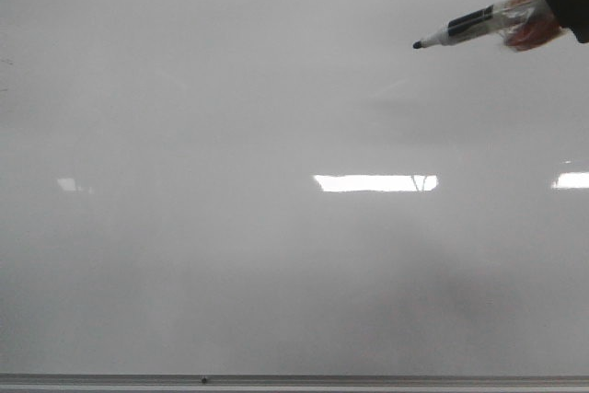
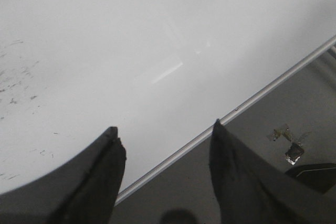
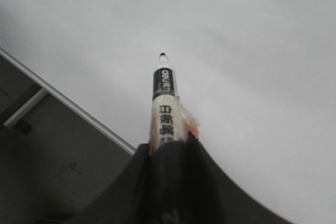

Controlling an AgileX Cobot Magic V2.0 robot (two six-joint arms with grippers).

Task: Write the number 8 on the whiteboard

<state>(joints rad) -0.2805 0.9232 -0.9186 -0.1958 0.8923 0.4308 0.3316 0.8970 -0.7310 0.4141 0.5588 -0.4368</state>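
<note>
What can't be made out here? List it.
- Right gripper: front view, cut off by the frame's edge.
- Marker's back end: right wrist view, hidden between the fingers.
- Marker tip touching the whiteboard or not: unclear.
- Specks on the board: left wrist view, too small.

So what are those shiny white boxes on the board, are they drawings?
No, in the front view they are lamp reflections on the glossy whiteboard; the left wrist view shows a fainter glare streak; the right wrist view has none near the marker.
</note>
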